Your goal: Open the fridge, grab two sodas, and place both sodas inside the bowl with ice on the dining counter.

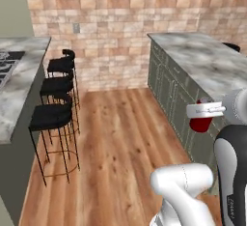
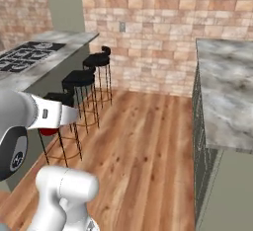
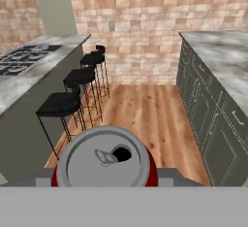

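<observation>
Red soda can [image 3: 104, 160] clamped in the claw [image 1: 202, 119], jaws part-open and pressed on the can's two sides. Can's long axis lined up w/ the claw's line of sight: silver top w/ pull tab and dark mouth hole faces the hand cam, red wall showing round the rim. In left base view can [image 1: 201, 122] hangs under the white hand, held up in the air over the wood floor [image 1: 116, 138]. In right base view just a red sliver [image 2: 48, 132] below the white hand, claw approx [image 2: 52, 124]. Ahead of the claw and to its right: long marble-topped counter [image 3: 220, 58] on a green base w/ panelled doors, close by the can in left base view. Ahead and to the claw's left: second marble counter [image 3: 34, 68] w/ black stovetop [image 3: 22, 58], three black stools [image 3: 80, 78] in a row along its near side. Straight ahead past the floor: brick wall [image 3: 145, 22] w/ a small grey wall plate [image 3: 112, 26]. No container visible on either counter top. Can't tell if the can is sealed or emptied beyond the dark opening.
</observation>
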